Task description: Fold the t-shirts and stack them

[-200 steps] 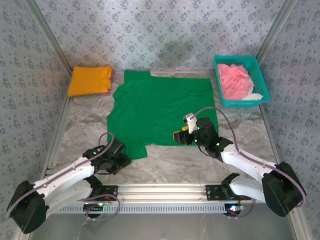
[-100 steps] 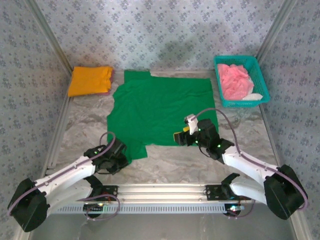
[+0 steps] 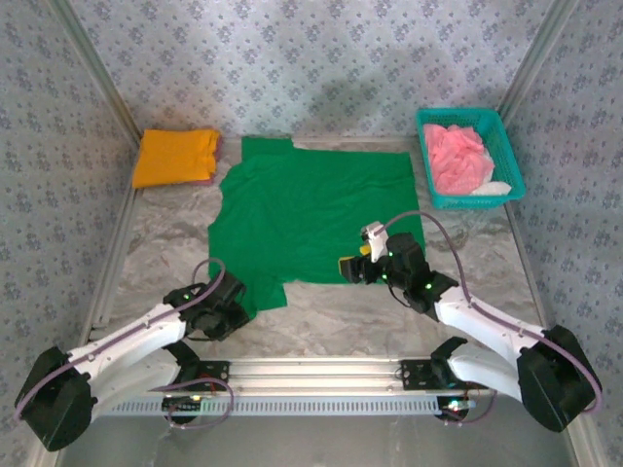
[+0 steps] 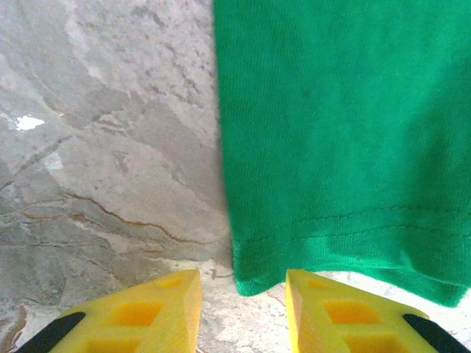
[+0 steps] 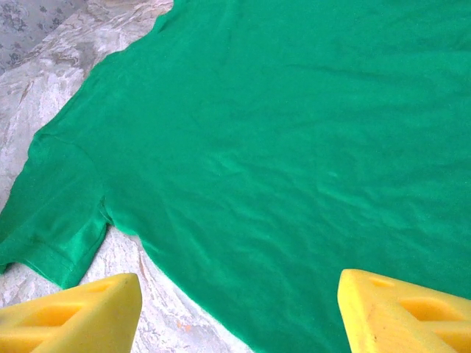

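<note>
Both arms barely crept. My left gripper (image 4: 241,287), jaws narrow and empty, faces the near-left sleeve of the bright green cloth t-shirt (image 4: 331,132) spread centrally. My right gripper (image 5: 239,287) gapes wide above its near edge, so I'd say the fold's grab is coming.

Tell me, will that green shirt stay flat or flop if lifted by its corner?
It would probably droop: the green t-shirt is thin knit cloth lying flat with soft ripples. It looks light, so a corner pinch should lift it. Pushed, it would likely bunch rather than slide on the table.
</note>
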Motion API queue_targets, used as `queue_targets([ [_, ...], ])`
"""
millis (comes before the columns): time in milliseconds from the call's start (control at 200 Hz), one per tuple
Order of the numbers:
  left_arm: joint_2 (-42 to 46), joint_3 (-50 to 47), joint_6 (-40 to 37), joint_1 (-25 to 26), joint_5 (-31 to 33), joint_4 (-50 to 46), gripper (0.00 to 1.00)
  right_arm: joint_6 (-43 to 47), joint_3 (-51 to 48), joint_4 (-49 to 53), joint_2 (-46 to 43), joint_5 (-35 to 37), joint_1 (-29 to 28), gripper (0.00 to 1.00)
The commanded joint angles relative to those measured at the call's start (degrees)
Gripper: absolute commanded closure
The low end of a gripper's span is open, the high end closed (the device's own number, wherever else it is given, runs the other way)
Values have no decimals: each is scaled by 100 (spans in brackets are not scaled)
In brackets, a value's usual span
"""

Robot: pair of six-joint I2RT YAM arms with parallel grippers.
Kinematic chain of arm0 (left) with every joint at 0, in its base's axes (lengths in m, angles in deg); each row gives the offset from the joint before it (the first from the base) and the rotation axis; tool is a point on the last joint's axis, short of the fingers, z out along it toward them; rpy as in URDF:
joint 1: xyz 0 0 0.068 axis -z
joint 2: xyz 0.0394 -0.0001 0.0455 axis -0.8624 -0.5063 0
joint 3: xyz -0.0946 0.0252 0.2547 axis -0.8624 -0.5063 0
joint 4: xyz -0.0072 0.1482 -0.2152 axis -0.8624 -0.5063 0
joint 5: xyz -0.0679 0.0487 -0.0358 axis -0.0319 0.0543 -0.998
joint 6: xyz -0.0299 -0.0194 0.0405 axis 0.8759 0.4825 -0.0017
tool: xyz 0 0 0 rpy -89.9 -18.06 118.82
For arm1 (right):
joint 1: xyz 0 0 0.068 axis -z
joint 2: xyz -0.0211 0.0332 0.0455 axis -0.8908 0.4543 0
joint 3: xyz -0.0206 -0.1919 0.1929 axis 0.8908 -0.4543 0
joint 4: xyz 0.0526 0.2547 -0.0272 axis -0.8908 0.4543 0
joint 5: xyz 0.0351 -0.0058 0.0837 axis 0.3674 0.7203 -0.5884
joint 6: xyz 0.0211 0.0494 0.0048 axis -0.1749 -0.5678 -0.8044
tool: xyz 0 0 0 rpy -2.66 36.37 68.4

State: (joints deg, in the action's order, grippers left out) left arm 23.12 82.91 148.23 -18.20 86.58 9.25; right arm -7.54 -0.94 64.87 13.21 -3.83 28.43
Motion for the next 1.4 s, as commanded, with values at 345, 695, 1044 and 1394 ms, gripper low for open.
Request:
queue_targets([
  [345,-199,380,-290,-58,224,-165,63,87,-178,-37,-81,152,-44,24],
  [695,-271,249,-328,-185,95,-56,62,61,-214,-82,-133,164,-42,24],
  [1044,-638,182,-450,-207,71,291,61,28,-272,-70,-234,196,-45,24],
  [1394,-847,147,-513,-217,30,547,71,16,-372,-37,-395,309,-39,24],
])
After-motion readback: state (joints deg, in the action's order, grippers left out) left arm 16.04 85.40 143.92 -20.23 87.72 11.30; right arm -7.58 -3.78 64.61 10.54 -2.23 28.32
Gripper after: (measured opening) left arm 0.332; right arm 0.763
